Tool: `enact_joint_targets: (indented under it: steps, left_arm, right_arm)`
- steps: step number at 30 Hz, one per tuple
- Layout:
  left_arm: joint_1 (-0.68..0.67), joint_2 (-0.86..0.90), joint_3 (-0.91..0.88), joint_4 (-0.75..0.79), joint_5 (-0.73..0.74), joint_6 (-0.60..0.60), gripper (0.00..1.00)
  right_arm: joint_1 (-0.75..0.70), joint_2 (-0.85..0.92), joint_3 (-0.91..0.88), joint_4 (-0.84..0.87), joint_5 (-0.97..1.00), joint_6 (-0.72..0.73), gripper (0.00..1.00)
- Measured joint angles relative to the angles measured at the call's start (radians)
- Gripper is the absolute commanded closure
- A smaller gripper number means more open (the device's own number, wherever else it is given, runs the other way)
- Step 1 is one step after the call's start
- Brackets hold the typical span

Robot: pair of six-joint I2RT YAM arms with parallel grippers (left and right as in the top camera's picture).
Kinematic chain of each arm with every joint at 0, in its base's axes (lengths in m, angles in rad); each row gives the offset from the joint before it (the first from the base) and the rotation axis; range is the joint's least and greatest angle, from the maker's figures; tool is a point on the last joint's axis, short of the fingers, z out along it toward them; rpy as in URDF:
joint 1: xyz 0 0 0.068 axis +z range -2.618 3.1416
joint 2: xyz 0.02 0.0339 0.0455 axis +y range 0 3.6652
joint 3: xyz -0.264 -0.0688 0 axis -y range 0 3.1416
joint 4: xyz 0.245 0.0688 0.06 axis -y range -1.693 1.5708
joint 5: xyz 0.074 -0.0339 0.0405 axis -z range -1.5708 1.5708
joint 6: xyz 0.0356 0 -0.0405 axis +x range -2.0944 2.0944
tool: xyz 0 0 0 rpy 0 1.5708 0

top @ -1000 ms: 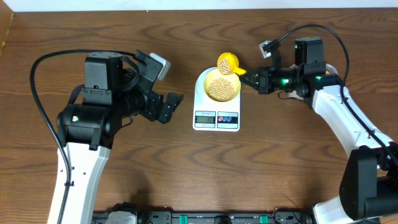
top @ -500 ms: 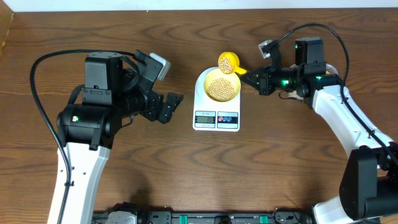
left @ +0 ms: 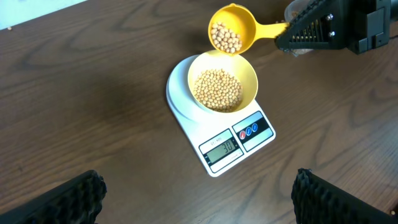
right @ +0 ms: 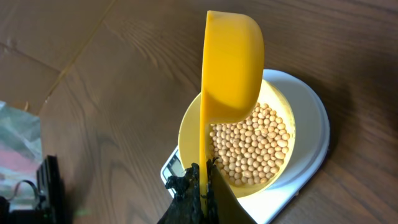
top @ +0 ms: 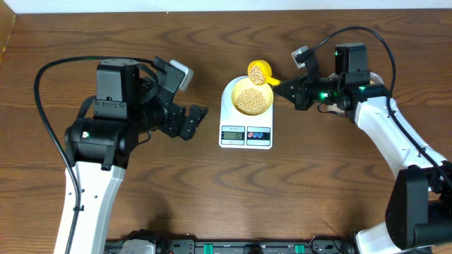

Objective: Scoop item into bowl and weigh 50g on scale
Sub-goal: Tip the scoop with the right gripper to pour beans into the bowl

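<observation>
Over the last second very little has moved. The right claw (top: 284, 87) has crept a touch toward the left of the overhead frame and rolled slightly. The yellow scoop (top: 258, 72) has stayed above the far rim of the bowl (top: 270, 104), in the upper middle of the picture. I take that to mean I am in a slow, metered pour, tipping beans out a few at a time instead of dumping the load.

The right claw is clenched on the scoop's handle. In the right wrist view the cup is turned on its side over the bowl. The left claw (top: 192, 121) hangs released, wide apart and holding nothing, left of the scale (left: 193, 127) and well clear of it.

The beans (left: 216, 90) are small, round and tan. They form a shallow heap that covers the bottom of the pale yellow bowl. A smaller clutch is still lodged in the scoop (left: 225, 37), so there is more to pour. The bowl sits centred on the white scale's round platform, and the scale lies flat on the bench (top: 339, 197). In the left wrist view the display looks like thirty, though the digits are small. If I read that correctly, the weight is still short of the target.
</observation>
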Motion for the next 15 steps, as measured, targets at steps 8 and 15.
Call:
enact_joint_targets:
  steps: [8, 15]
  left_arm:
    - [0.000, 0.000, 0.000, 0.000, 0.000, 0.000, 0.02]
    - [0.000, 0.000, 0.000, 0.000, 0.000, 0.000, 0.02]
  right_arm:
    - [0.000, 0.000, 0.000, -0.018, 0.003, -0.099, 0.99]
    - [0.000, 0.000, 0.000, -0.018, 0.036, -0.135, 0.99]
